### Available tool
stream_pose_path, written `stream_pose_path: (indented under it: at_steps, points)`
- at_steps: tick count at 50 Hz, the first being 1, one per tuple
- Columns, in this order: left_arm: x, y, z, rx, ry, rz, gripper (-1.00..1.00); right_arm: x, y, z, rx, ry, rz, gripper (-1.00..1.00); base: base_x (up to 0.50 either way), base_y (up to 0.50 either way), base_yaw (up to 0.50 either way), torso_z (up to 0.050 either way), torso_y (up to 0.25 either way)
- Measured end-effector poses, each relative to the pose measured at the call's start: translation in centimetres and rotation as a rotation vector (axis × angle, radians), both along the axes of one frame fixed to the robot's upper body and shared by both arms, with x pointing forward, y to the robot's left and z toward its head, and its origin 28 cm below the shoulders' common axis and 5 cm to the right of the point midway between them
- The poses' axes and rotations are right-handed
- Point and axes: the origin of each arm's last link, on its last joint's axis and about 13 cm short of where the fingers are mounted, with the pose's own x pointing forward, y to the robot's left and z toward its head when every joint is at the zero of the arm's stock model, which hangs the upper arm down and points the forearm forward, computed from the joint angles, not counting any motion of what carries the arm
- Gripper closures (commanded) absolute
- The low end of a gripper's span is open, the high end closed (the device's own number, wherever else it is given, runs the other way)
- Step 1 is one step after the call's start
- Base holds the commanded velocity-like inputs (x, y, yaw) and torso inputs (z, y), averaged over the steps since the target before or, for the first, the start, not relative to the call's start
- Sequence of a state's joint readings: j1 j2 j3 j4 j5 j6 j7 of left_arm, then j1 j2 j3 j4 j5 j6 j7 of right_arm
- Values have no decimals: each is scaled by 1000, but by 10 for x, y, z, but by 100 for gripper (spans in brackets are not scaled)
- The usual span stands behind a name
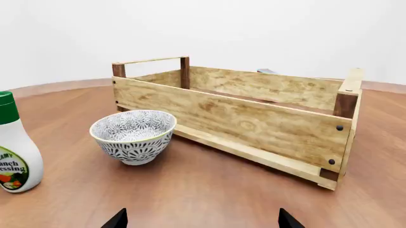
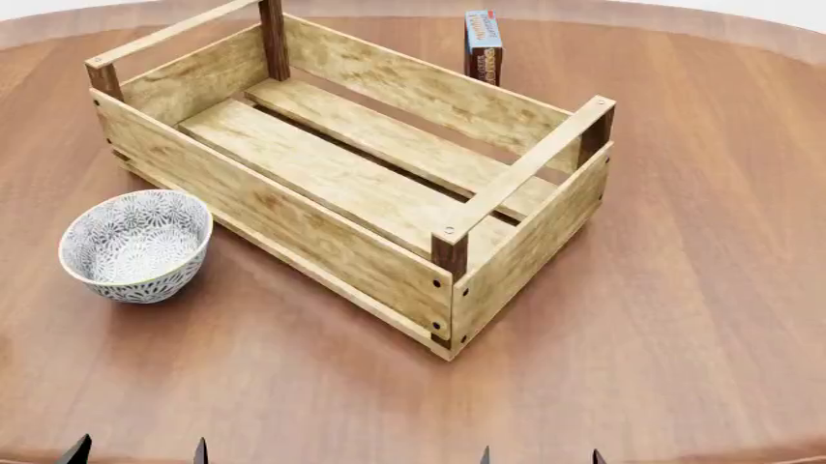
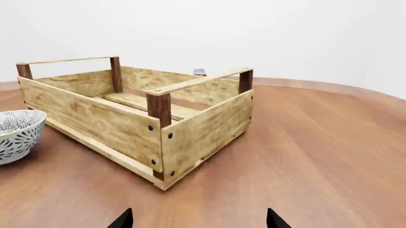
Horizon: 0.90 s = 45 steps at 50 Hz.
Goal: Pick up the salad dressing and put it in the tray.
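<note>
The salad dressing is a white bottle with a green cap and a ranch label. It stands upright on the wooden table and shows only in the left wrist view, beside the patterned bowl. It is out of the head view. The tray is a light slatted wooden crate with dark corner posts; it is empty and also shows in the left wrist view and the right wrist view. My left gripper is open and empty, short of the bowl. My right gripper is open and empty, short of the crate's near corner.
The white-and-grey patterned bowl stands left of the crate. A narrow blue-and-orange box stands upright behind the crate. The round brown table extends to the right of the crate.
</note>
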<state>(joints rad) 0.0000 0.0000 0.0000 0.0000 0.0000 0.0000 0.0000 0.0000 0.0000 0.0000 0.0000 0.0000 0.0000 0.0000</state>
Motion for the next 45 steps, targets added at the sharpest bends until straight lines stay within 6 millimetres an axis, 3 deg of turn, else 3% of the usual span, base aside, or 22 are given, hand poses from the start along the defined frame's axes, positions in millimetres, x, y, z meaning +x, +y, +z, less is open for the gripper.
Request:
stream_pose_path:
  at_steps: [22,45]
  points:
    - [1,0,-1,15,23,8,-100,0,0,0,3,6,2,-100,0,0,0,0,0]
    - [0,-1,-2,49,19,0,-100,-1,0,-1,18,-6,-7,-100,0,499,0,0,0]
